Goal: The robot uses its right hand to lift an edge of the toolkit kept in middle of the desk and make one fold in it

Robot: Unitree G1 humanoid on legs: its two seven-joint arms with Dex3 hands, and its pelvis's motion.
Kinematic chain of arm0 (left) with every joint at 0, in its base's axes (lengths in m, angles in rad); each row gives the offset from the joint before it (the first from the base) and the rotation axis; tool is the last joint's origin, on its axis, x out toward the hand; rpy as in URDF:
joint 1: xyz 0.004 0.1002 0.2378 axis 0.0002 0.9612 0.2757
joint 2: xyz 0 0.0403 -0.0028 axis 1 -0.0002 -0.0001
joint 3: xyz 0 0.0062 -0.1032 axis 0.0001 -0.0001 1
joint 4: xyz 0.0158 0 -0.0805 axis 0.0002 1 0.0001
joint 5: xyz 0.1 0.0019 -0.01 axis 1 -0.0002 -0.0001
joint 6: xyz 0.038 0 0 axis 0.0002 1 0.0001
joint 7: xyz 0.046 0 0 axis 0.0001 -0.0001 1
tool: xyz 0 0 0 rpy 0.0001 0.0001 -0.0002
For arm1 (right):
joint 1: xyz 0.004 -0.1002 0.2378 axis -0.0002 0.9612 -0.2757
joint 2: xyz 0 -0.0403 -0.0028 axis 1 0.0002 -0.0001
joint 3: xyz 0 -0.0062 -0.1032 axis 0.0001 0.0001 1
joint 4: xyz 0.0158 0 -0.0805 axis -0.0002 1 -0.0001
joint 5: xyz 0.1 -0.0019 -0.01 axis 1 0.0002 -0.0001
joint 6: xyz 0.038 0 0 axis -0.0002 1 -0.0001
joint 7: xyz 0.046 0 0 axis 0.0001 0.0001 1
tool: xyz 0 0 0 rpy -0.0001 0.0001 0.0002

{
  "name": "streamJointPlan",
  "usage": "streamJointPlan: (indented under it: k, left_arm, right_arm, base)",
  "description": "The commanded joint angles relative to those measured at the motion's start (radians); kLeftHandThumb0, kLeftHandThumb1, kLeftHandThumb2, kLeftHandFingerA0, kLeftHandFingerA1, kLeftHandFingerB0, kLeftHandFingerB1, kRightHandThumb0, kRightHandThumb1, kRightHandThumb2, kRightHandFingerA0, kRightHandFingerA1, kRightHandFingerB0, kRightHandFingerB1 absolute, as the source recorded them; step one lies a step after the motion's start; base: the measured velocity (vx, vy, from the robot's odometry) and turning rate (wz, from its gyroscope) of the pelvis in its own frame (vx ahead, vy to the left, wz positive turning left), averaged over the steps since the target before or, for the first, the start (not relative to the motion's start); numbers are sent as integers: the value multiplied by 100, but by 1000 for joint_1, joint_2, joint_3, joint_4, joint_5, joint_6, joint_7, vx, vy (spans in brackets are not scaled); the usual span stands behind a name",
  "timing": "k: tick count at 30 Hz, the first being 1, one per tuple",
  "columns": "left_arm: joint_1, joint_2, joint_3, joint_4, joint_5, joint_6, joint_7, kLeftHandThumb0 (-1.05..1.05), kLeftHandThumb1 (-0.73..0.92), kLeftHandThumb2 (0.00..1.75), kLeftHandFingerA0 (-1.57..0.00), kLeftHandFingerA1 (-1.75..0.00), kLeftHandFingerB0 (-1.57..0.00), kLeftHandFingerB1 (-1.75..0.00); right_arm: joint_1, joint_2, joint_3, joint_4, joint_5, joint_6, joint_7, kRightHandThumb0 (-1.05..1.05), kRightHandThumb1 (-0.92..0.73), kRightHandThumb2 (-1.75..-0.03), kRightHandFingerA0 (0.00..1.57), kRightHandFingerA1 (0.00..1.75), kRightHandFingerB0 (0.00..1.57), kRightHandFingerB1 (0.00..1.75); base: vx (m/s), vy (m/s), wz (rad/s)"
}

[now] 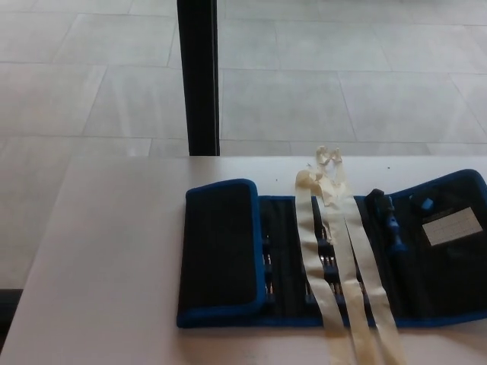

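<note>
Hands out of view, toolkit (335,258) lying long axis left-right on desk (99,266)

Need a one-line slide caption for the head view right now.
Black, blue-edged toolkit on a white desk, its left flap folded over, cream straps trailing across it; no robot hand in view.

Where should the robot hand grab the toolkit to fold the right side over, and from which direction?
Judging by its pose, take the toolkit by its free right-hand edge, coming in from the right. That panel lies open and flat with a blue-bound border to pinch, while the left flap is already folded over. Stay clear of the cream straps draped across the middle.
</note>
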Motion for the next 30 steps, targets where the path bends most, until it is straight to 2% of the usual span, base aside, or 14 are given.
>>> streamJointPlan:
  k: [1, 5, 6, 7, 8, 9, 12, 14, 16, 17, 18, 22, 26, 30]
  left_arm:
    - [-42, 71, 114, 89, -110, 26, 4, -64, 84, 65, -62, -62, -43, -50]
    - [-44, 77, 130, 96, -106, 28, -3, -65, 85, 65, -60, -64, -42, -51]
    - [-50, 76, 130, 101, -102, 27, -3, -66, 84, 65, -62, -63, -45, -50]
    - [-51, 75, 134, 103, -103, 27, -5, -65, 85, 65, -62, -63, -45, -50]
    - [-52, 75, 136, 105, -103, 27, -6, -65, 85, 65, -62, -63, -45, -50]
    - [-48, 74, 140, 100, -106, 25, -15, -65, 85, 65, -59, -61, -43, -50]
    - [-41, 67, 138, 106, -100, 15, 0, -64, 84, 65, -64, -64, -47, -52]
    - [-38, 67, 141, 108, -104, 18, -1, -65, 85, 65, -63, -64, -44, -51]
    - [-37, 68, 144, 110, -107, 20, -4, -65, 85, 65, -63, -65, -43, -51]
    - [-35, 70, 144, 109, -107, 21, -7, -66, 86, 65, -62, -63, -42, -49]
    - [-33, 69, 142, 108, -105, 20, -5, -66, 85, 65, -61, -64, -41, -48]
    - [-39, 68, 140, 110, -107, 24, 3, -65, 84, 65, -60, -63, -40, -49]
    - [-29, 68, 140, 110, -110, 22, -7, -65, 85, 65, -61, -66, -43, -51]
    - [-33, 66, 139, 108, -109, 18, -9, -64, 85, 65, -61, -66, -45, -53]
  right_arm:
    - [-34, -58, -192, 38, 221, -21, 24, -69, -75, -62, 55, 72, 31, 49]
    - [-40, -58, -211, 59, 213, -35, 62, -68, -75, -62, 54, 69, 28, 47]
    - [-35, -52, -224, 13, 216, -14, 24, -71, -57, -98, 60, 75, 33, 60]
    - [-32, -46, -246, -38, 238, 16, 3, -70, -57, -99, 57, 76, 32, 61]
    - [-31, -44, -256, -54, 246, 27, 1, -70, -57, -99, 57, 76, 32, 61]
    - [-51, -56, -280, -40, 258, 39, -35, -69, -75, -62, 62, 72, 38, 52]
    - [-85, -94, -372, -107, 331, 106, -74, -70, -82, -65, 79, 103, 36, 61]
    - [-117, -119, -401, -106, 343, 131, -103, -70, -81, -64, 66, 86, 36, 58]
    - [-140, -137, -419, -103, 348, 148, -124, -68, -81, -64, 72, 85, 48, 61]
    - [-173, -146, -434, -136, 364, 159, -147, -69, -61, -100, 57, 75, 33, 62]
    - [-209, -147, -450, -195, 389, 171, -152, -72, -79, -63, 63, 71, 31, 55]
    - [-238, -142, -445, -300, 409, 216, -128, -76, -76, -63, 71, 80, 35, 58]
    - [-280, -113, -416, -464, 429, 262, -159, -75, -71, -61, 80, 62, 50, 52]
    - [-307, -41, -363, -640, 477, 303, -138, -76, -75, -63, 76, 61, 46, 50]
  base:
    - [0, 0, 0]
    - [0, 0, 0]
    - [0, 0, 0]
    - [0, 0, 0]
    - [0, 0, 0]
    - [0, 0, 0]
    - [0, 0, 0]
    - [0, 0, 0]
    - [0, 0, 0]
    - [0, 0, 0]
    - [0, 0, 0]
    - [0, 0, 0]
    - [0, 0, 0]
    - [0, 0, 0]
